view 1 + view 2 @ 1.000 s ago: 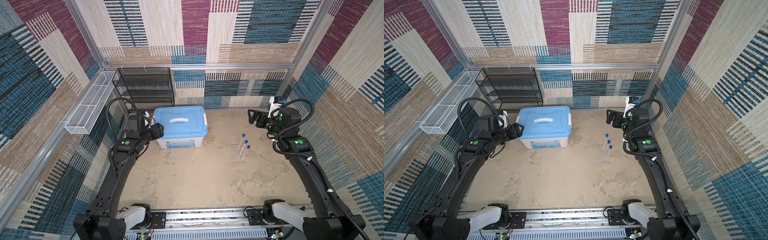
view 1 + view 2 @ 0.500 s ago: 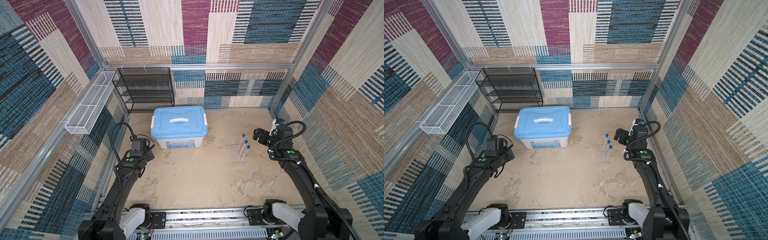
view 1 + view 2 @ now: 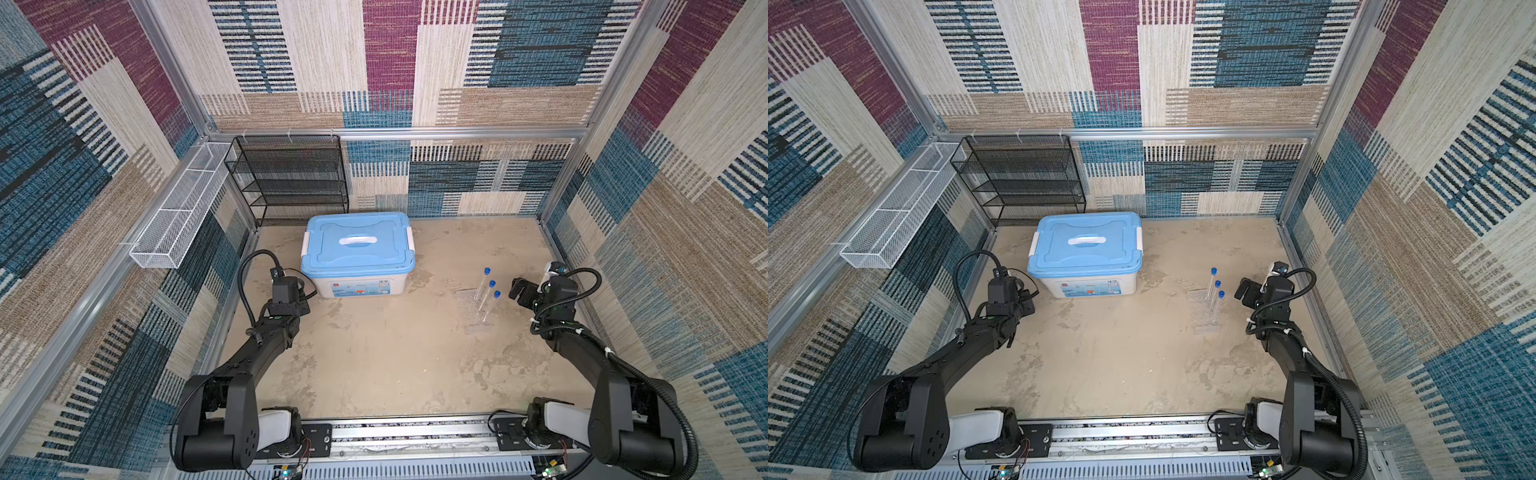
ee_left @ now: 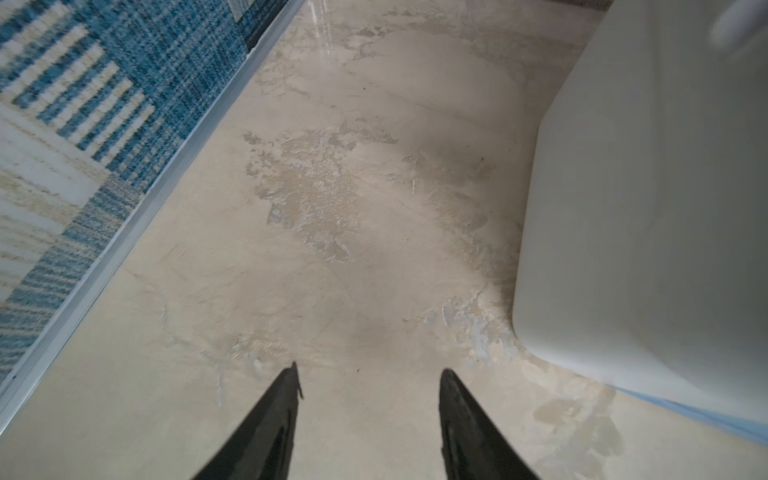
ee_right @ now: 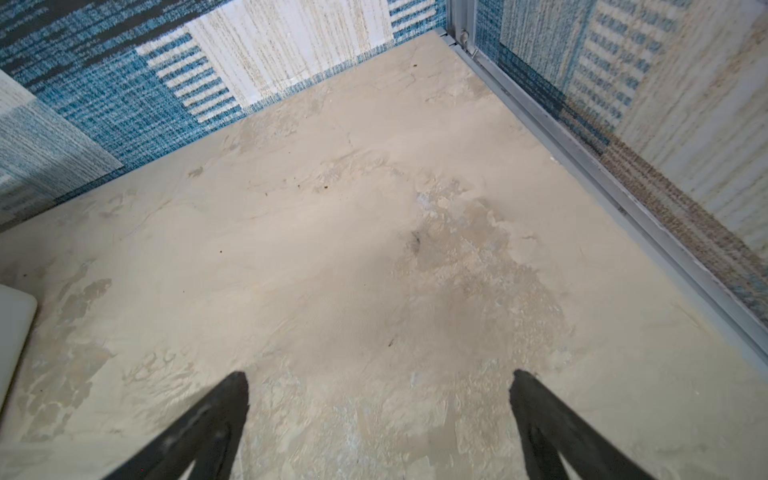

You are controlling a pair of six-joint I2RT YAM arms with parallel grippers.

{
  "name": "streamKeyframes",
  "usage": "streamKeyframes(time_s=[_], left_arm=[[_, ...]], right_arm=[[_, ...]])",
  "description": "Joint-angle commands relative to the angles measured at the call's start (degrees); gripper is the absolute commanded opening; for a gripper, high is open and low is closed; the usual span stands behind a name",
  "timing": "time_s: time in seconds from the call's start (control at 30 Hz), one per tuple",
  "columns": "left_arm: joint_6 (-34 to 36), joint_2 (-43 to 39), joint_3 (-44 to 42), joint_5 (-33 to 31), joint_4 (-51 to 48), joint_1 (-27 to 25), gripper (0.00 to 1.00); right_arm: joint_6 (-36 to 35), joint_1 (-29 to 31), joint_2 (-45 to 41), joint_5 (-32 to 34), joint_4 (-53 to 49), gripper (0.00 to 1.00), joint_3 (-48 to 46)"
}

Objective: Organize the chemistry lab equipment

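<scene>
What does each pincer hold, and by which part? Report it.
Nothing. The left pincer and the right pincer are both open, empty, over bare tabletop.

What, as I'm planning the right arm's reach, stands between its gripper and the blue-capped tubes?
Nothing visible. The open right gripper hangs beside the three tubes, apart from them, with only bare table in the gap.

The tubes (image 3: 485, 300) are small but visible.
</scene>
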Motion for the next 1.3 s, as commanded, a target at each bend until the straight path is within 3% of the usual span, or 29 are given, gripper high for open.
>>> streamKeyframes(time_s=[0.0, 0.1, 0.2, 0.33, 0.47, 0.67, 0.73, 0.77, 0.83, 1.13, 1.2, 1.27], left_arm=[[5.4, 3.0, -1.2, 4.1, 12.0, 0.1, 0.57], [5.9, 4.7, -5.7, 9.5, 22.9, 1.1, 0.58], [6.7, 6.0, -3.7, 13.7, 20.6, 2.6, 0.6], [8.8, 4.5, -6.3, 15.4, 24.9, 3.3, 0.61], [10.7, 4.3, -10.6, 15.2, 35.5, 3.7, 0.61], [12.0, 8.6, -9.4, 18.5, 37.9, 4.0, 0.62], [11.7, 11.5, -10.7, 19.5, 42.0, 4.2, 0.64], [11.7, 13.1, -11.5, 21.3, 46.2, 4.6, 0.77], [12.5, 11.5, -10.7, 23.6, 41.3, 5.0, 0.79], [13.6, 12.9, -9.0, 26.0, 40.4, 5.0, 0.99], [13.6, 12.9, -9.2, 26.0, 40.8, 5.1, 0.99], [13.6, 13.1, -9.4, 26.0, 41.5, 5.0, 0.99]], right_arm=[[-2.4, -0.1, 2.3, -3.0, 15.7, 0.99, -1.5], [-2.7, 0.0, 2.7, -7.6, 26.0, 0.99, -6.3], [-3.8, 0.6, 2.2, -8.4, 34.7, 0.99, -10.3], [-5.8, 2.5, 4.5, -6.6, 39.0, 0.99, -10.6], [-8.3, 5.2, 6.9, -3.1, 43.2, 0.99, -11.2], [-9.1, 6.0, 9.0, -1.6, 45.8, 0.99, -11.5], [-8.9, 6.0, 10.0, -1.3, 48.0, 0.99, -12.5], [-8.7, 6.0, 10.8, -1.3, 49.7, 0.99, -13.1], [-9.0, 6.0, 12.5, -2.0, 52.2, 0.99, -13.7], [-11.3, 7.3, 17.9, -4.1, 39.8, 0.99, -4.1], [-11.4, 7.3, 16.2, -3.9, 44.7, 0.99, -7.8], [-10.6, 7.4, 15.7, -1.9, 56.9, 0.99, -14.7]])
